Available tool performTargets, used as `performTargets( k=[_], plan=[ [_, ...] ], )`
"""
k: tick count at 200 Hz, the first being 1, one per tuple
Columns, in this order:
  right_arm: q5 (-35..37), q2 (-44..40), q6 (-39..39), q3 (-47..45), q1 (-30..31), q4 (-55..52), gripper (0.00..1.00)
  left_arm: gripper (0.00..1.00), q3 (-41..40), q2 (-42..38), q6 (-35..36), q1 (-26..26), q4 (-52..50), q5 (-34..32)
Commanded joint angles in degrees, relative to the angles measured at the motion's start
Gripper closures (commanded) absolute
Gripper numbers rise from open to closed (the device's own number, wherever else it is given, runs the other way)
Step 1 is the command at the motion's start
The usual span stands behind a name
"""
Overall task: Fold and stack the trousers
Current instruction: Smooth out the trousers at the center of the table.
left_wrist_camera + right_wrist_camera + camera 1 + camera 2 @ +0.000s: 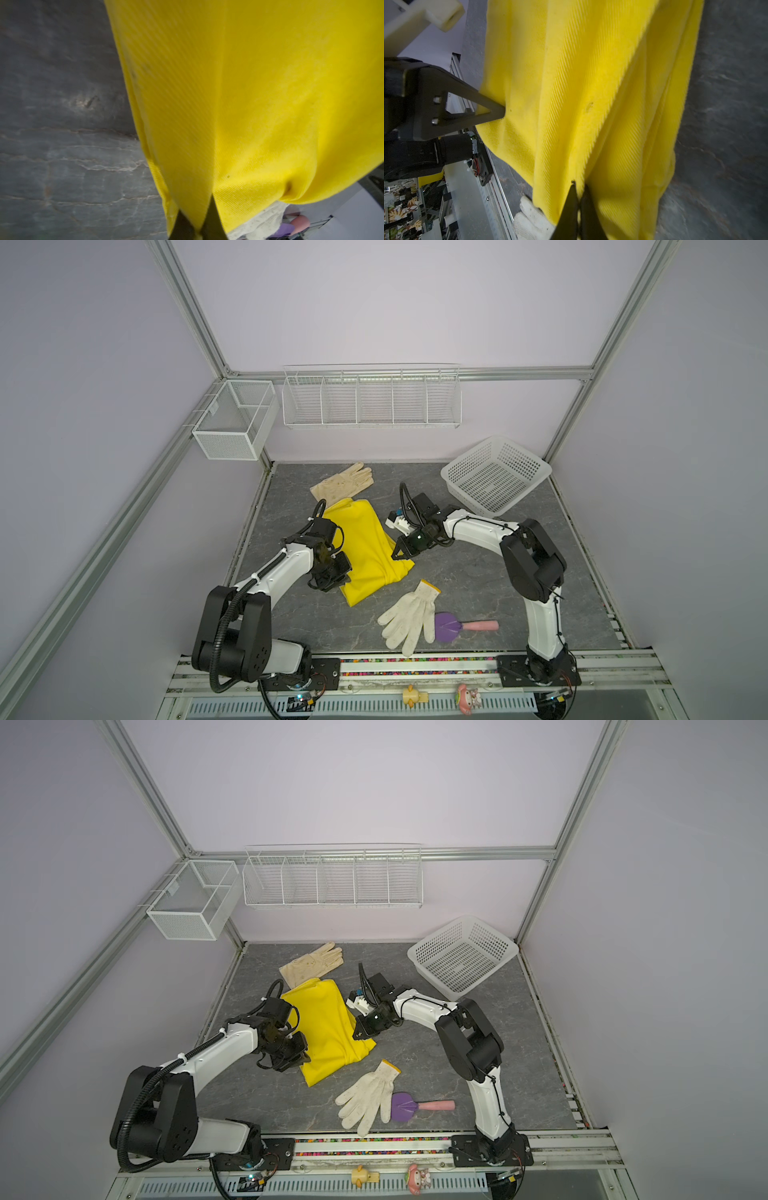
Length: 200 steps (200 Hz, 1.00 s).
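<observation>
Left pincer point(196, 216), right pincer point(579, 187) — each clamped on trousers point(365, 543), opposite edges.

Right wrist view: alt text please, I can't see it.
The right gripper is shut on a fold of the yellow trousers over the grey table. The left gripper pinches another edge; a white glove lies beside them.

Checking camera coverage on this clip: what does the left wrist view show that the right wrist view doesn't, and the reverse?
Left wrist only: the purple scoop with its pink handle. Right wrist only: the right hand, shut on a fold of the trousers, and the metal rail. Both: the left hand shut on the trousers' edge, the yellow cloth itself, the grey table and the white glove.
</observation>
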Motion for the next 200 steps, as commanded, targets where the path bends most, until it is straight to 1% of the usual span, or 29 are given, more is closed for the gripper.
performTargets(
  k=[1, 45, 63, 82, 97, 107, 114, 124, 135, 144, 158, 169, 181, 200],
  plan=[
    [1.3, -4.9, -1.2, -1.9, -2.5, -1.7, 0.93, 1.00, 1.6, 0.3, 1.8, 0.0, -3.5, -3.8],
    [5.6, -6.8, -4.5, -2.0, -5.7, -5.0, 0.93, 1.00, 3.9, -1.0, 4.0, 0.3, -8.0, -9.0],
    [7.4, -5.1, -7.0, -0.6, -5.6, -6.6, 0.93, 1.00, 4.0, -1.4, 4.1, 0.7, -7.8, -8.5],
    [6.6, -2.4, -8.7, -0.2, -4.4, -6.6, 0.92, 1.00, 3.3, -0.8, 3.6, 0.7, -6.2, -6.2],
    [6.3, -1.0, -10.2, 0.1, -3.1, -7.3, 0.87, 1.00, 2.5, -0.3, 3.0, 0.7, -4.7, -5.1],
    [6.0, -1.1, -10.7, -0.6, -2.4, -7.3, 0.81, 1.00, 2.4, -0.1, 3.0, 0.7, -4.3, -4.8],
    [5.5, -1.7, -10.5, -1.4, -2.2, -7.0, 0.75, 1.00, 2.4, 0.2, 3.2, 0.7, -4.5, -4.5],
    [4.9, -2.9, -10.1, -2.8, -2.2, -6.5, 0.70, 1.00, 2.5, 0.3, 3.6, 0.7, -4.8, -4.7],
    [4.5, -4.6, -9.7, -4.6, -2.2, -6.2, 0.66, 0.93, 2.7, 0.4, 4.1, 0.7, -5.7, -5.2],
    [4.4, -6.6, -8.9, -6.4, -2.4, -5.7, 0.65, 0.87, 3.0, 0.2, 4.2, 0.7, -6.5, -5.8],
    [3.3, -9.5, -7.4, -9.0, -2.6, -4.6, 0.64, 0.74, 3.1, -0.9, 4.0, 0.7, -7.4, -6.2],
    [2.5, -11.7, -6.3, -11.0, -2.5, -3.6, 0.61, 0.67, 3.1, -1.9, 3.7, 0.7, -8.4, -6.4],
    [1.6, -13.7, -5.8, -13.4, -2.1, -2.5, 0.60, 0.60, 2.8, -3.3, 3.2, 0.7, -9.3, -6.4],
    [0.1, -15.1, -4.5, -17.2, -0.8, 0.0, 0.60, 0.55, 1.3, -6.1, 1.2, 0.3, -9.8, -4.5]
  ],
)
